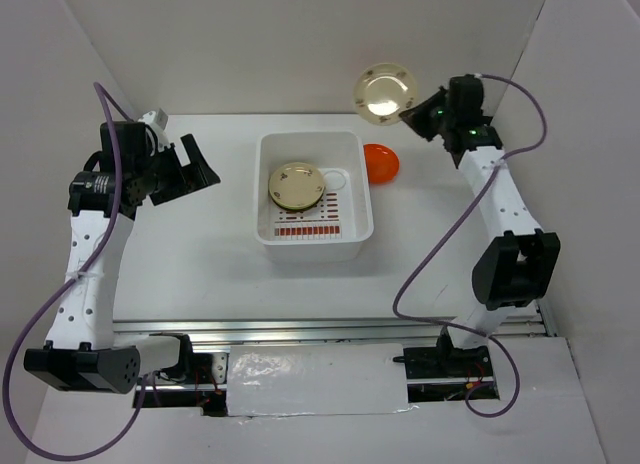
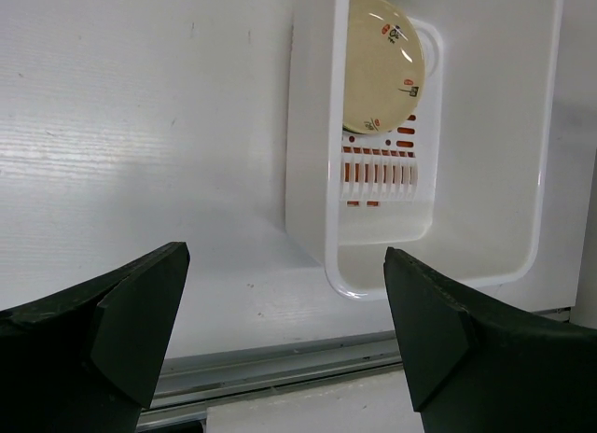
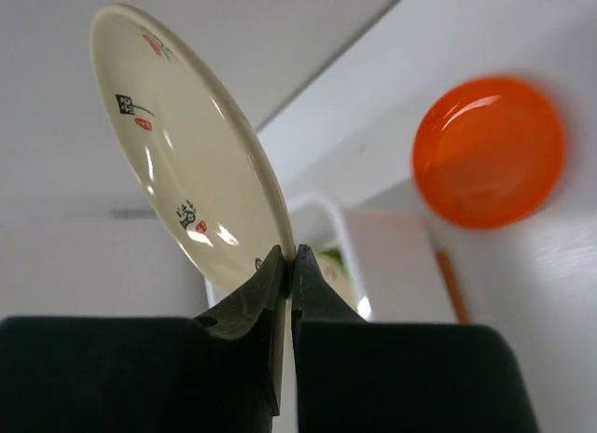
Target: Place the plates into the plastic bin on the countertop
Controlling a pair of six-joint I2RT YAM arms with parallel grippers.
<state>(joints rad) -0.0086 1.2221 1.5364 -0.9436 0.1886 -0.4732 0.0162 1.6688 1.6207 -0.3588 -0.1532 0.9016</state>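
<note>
- Right gripper [image 3: 287, 256] pinches the rim of a cream plate [image 3: 187, 144], held tilted in the air past the far right corner of the plastic bin [image 1: 315, 248].
- From that plate the bin lies to the left and nearer the arm bases; a second plate [image 1: 297, 184] rests inside.
- Left gripper [image 1: 203, 162] hangs beside the bin's left wall, jaws spread wide and empty.

White perforated links on left arm [image 1: 85, 254] and right arm [image 1: 500, 199], black joint housings [image 1: 515, 269], purple cables [image 1: 397, 302] looping base to wrist, green light [image 1: 470, 136] at right wrist, matte black wedge-fingered left claw [image 2: 284, 302], slim black right claw [image 3: 287, 265]
</note>
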